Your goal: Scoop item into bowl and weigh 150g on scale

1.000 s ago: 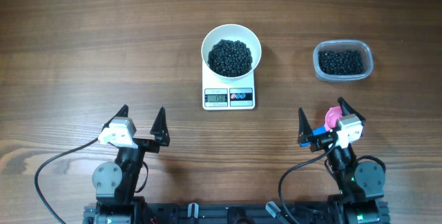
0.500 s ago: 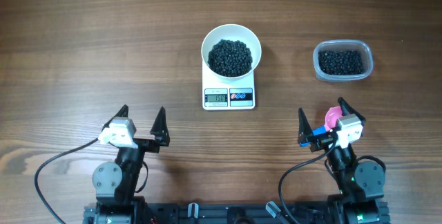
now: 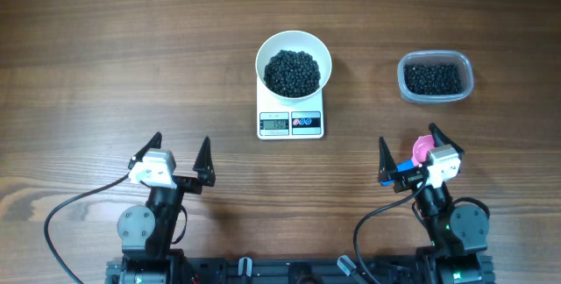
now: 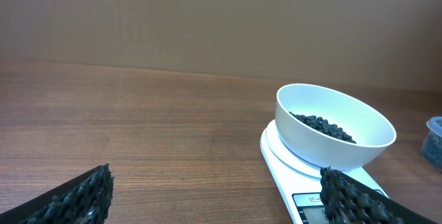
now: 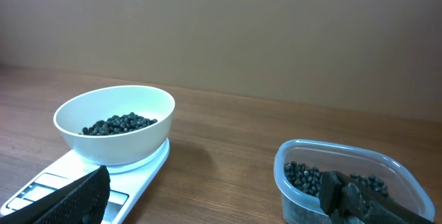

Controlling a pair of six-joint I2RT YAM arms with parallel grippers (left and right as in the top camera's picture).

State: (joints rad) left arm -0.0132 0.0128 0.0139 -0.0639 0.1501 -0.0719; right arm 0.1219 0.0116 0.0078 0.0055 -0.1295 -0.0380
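As bowl (image 3: 262, 60) rests on scale (image 3: 267, 114), left pincer (image 3: 181, 138), right pincer (image 3: 408, 136) agape, well apart

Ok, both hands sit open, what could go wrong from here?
The pink scoop lies right beside the right hand; moving out could knock it. The bowl overhangs the scale, so a bump may shift it and the reading. The display is too small to read, so the weight is unconfirmed.

Middle of the table (image 3: 105, 56): scale (image 3: 291, 123), bowl (image 3: 294, 40) on top, beads (image 3: 292, 71) in the bowl. Off to the right, well apart: tub (image 3: 436, 96) with more beads. Near the front: left gripper (image 3: 181, 140), right gripper (image 3: 408, 137), scoop (image 3: 422, 148) just beside the right one.
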